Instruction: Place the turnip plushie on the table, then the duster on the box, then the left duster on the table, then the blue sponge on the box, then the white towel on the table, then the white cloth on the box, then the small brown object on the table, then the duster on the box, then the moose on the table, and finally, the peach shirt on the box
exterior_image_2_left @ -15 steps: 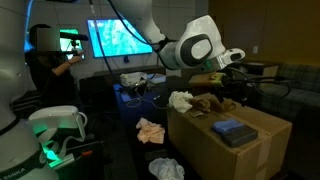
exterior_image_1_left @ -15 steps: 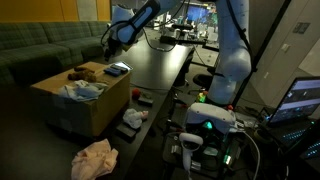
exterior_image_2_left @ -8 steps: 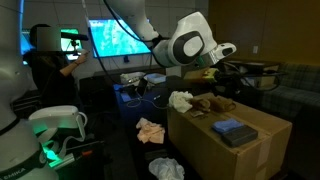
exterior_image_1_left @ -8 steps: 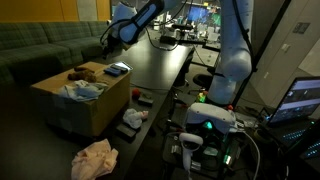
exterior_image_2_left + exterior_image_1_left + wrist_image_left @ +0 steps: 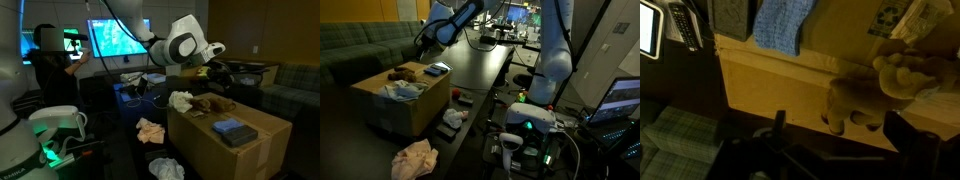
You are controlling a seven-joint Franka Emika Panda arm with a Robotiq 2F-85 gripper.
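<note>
Judging by how things lie, you are on the moose step. The moose [image 5: 855,100] lies on top of the box [image 5: 415,112], and the peach shirt [image 5: 415,158] is a heap on the tabletop in front of the box, so the last two moves both look not yet done. The white towel [image 5: 406,90] sits bunched on the box just beside the moose; you cannot tell from here whether the two touch. The blue sponge [image 5: 437,69] lies at the corner of the box top nearest the table [image 5: 475,75]. Your gripper [image 5: 423,42] hangs above the box, apart from everything, with its jaws spread wide and nothing between them. In the wrist view the plush shows between the two dark fingers [image 5: 908,132], nearer one of them than centred.

The next move, as I read it, calls for bringing the hand over the plush's body and setting the jaws across its narrow width, not along its length. Then come straight down until the fingers straddle it. Watch the towel, because a careless descent could pinch a fold of it along with the plush. Close firmly, since soft filling will likely give. Lift clear of the box edge, then carry the plush to a bare stretch of the black tabletop.
</note>
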